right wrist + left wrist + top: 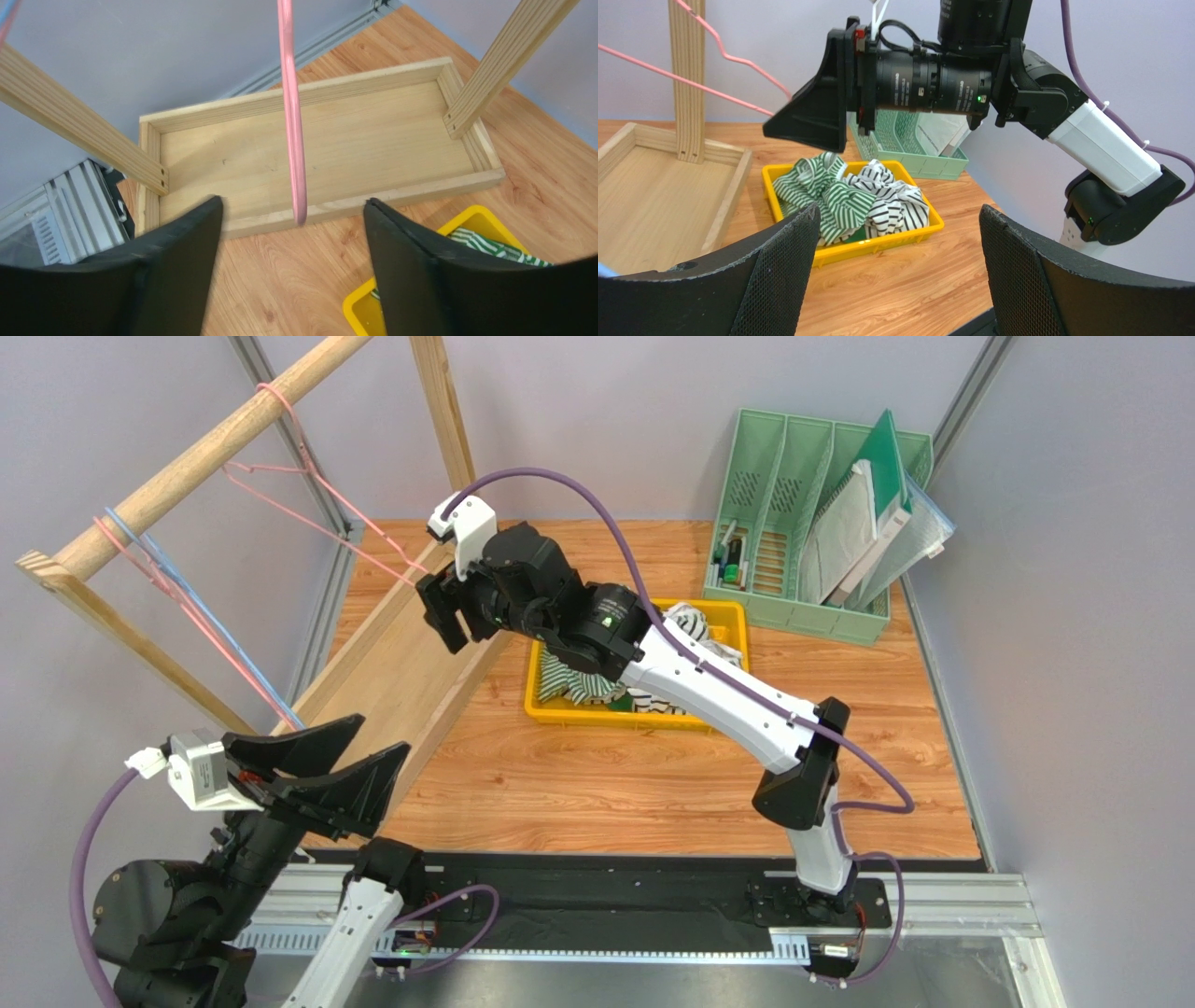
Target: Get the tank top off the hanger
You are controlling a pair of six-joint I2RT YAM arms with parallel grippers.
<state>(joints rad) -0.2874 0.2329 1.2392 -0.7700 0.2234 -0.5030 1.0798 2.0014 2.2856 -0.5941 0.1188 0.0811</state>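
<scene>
The pink hanger hangs bare from the wooden rod. In the right wrist view its lower end points down between my fingers without touching them. My right gripper stands open around that end. Two crumpled striped tops, one green-and-white and one black-and-white, lie in the yellow tray; I cannot tell which is the tank top. My left gripper is open and holds nothing, high at the near left and facing the tray.
The rack's wooden base tray lies under the hanger, with slanted posts rising from it. A blue hanger hangs further along the rod. A green file organizer stands at the back right.
</scene>
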